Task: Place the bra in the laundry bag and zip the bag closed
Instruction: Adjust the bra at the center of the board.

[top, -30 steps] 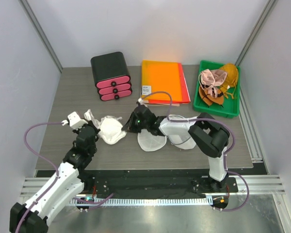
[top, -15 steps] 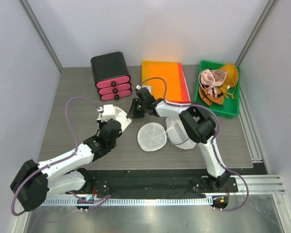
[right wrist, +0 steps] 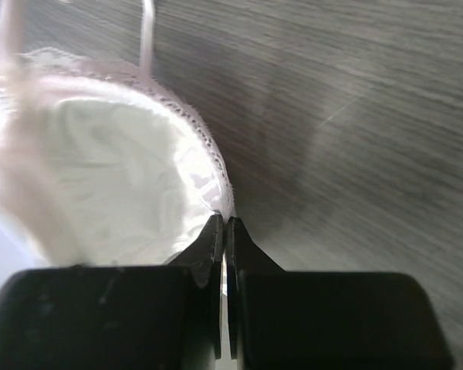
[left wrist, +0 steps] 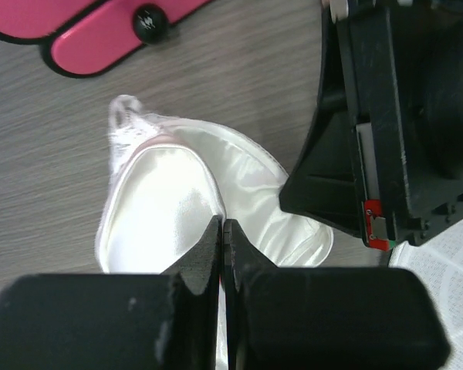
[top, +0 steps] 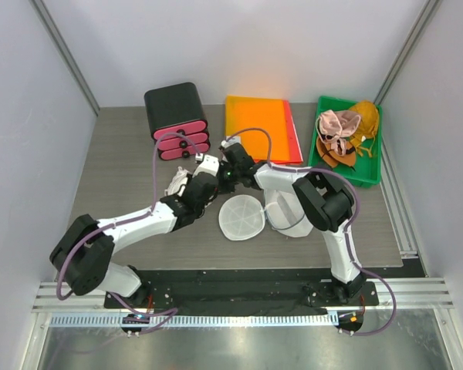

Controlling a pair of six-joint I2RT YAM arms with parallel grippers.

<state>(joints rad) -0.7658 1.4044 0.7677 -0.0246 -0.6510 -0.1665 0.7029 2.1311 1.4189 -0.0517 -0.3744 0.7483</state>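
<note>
- The table [top: 123, 154] is grey with a fine wood grain and a matte top. Pale, plain walls close it in on three sides, with metal rails running up the corners.
- At the far edge, left of the middle, stands a black box of drawers [top: 176, 119] with rounded corners, three glossy pink fronts and dark knobs.
- Flat orange folders [top: 256, 127] lie at the middle of the far edge.
- A green plastic bin [top: 343, 178] sits in the far right corner, holding crumpled pink and tan garments [top: 341, 131].
- The bag [top: 241, 218] lies open near the middle of the table, toward the near edge. It shows as a white round mesh disc with a raised rim. What looks like its second half is only partly hidden under the right arm.
- The bra [left wrist: 162, 200] rests on the table just left of the bag and near the drawers. It is white, with smooth satin cups and a narrow lace border.
- The left pincer [left wrist: 223, 231] is fully closed, its black tips pinching the ridge of a cup.
- The right pincer [right wrist: 225, 231] is likewise closed, nipping the lace edge of a cup, close beside the left one.
</note>
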